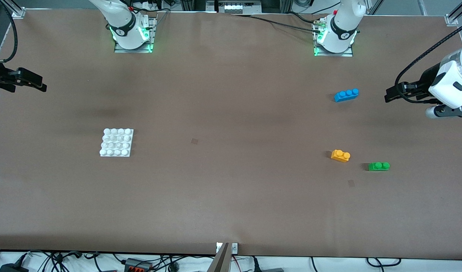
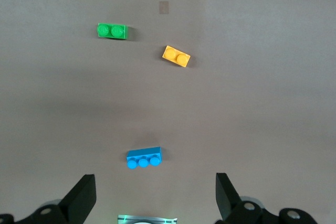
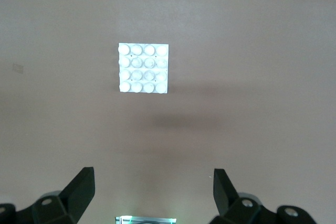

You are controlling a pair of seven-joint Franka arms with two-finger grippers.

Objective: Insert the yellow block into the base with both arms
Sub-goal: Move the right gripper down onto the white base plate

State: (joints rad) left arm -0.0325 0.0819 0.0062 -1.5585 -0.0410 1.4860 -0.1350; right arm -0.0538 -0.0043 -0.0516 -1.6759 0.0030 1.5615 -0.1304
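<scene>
Brown paper covers the table [image 1: 231, 196]. Yellow block [image 1: 340, 155] lies flat, studs up, toward the left arm's end, with the green brick [image 1: 379, 166] just beside it at about 4 o'clock and the blue brick [image 1: 346, 95] at 12 o'clock. White base [image 1: 117, 142] rests well apart, toward the right arm's end. Left gripper [image 2: 155, 198] hangs high over its end of the table, jaws wide and empty. Right gripper [image 3: 153, 195] does likewise over its own end.

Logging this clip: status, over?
Left gripper and right gripper open, empty, waiting high at table ends. Small orange-yellow plastic brick untouched beside green brick. Flat white studded base plate bare. Nothing between them.
</scene>
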